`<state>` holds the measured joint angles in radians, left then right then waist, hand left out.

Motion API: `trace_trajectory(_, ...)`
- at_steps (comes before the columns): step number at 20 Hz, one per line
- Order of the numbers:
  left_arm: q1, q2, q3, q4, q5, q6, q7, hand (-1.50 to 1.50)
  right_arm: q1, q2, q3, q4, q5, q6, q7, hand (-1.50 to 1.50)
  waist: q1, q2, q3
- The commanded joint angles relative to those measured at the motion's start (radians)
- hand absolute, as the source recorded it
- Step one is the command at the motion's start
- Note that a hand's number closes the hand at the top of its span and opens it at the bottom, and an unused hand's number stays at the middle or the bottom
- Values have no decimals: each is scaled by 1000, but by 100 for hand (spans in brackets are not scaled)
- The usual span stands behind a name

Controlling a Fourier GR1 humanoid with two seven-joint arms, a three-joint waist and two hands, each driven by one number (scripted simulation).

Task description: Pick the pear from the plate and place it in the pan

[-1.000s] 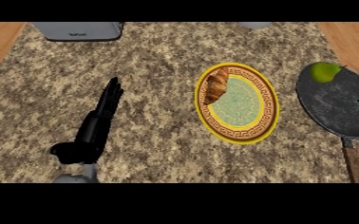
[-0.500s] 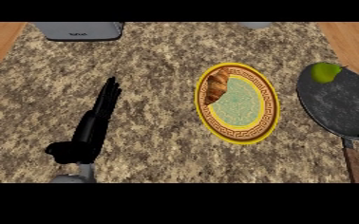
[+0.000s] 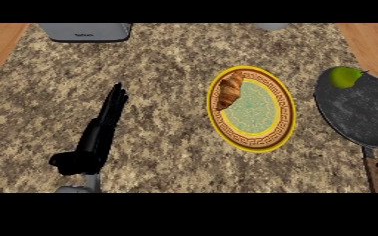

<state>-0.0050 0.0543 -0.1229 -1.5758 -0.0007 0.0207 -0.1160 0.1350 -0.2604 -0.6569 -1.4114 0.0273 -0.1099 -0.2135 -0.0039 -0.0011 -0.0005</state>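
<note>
The green pear [image 3: 344, 77] lies inside the dark grey pan [image 3: 351, 111] at the right edge, near the pan's far rim. A yellow plate [image 3: 252, 109] with a patterned border sits in the middle right of the counter; only a brown croissant [image 3: 229, 90] lies on its upper left part. My left hand [image 3: 96, 135] rests on the counter at the lower left, fingers straight and pointing away, well apart from the plate. My right hand does not show.
A grey appliance [image 3: 85, 31] stands at the back left edge. A small grey object [image 3: 272, 26] peeks in at the back. The pan's wooden handle [image 3: 370, 170] runs toward the lower right corner. Wood flooring shows past the counter's corners.
My left hand has stayed in almost the same place. The pear, pan and plate have not moved.
</note>
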Motion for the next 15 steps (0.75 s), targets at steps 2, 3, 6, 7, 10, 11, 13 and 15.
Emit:
trace_trajectory(2,-8,-42,-35,-26,-35,29,31,0,101,60,16,-131,11,0,21,-150,0,0,0)
trace_trajectory(3,61,27,14,-46,19,-57,-20,0,48,27,6,-6,28,-16,-26,-150,4,1,0)
trace_trajectory(6,-51,-28,12,43,-28,9,1,0,103,43,19,-116,44,-8,47,-150,0,1,0)
trace_trajectory(7,-34,-10,5,-79,-13,-1,113,0,41,54,47,-119,77,-69,74,-150,3,0,0)
trace_trajectory(10,11,-27,-15,-36,-19,-20,34,0,90,60,45,-140,86,-39,45,-150,2,0,0)
trace_trajectory(11,27,-30,-24,-79,-34,0,44,0,34,-16,15,-73,83,-35,92,-150,4,0,0)
trace_trajectory(13,-39,-25,18,22,-31,1,26,0,58,54,61,-195,146,-108,139,-150,1,1,0)
trace_trajectory(15,-15,-14,29,79,-7,-42,-51,0,22,20,62,-52,191,-118,42,-150,4,2,0)
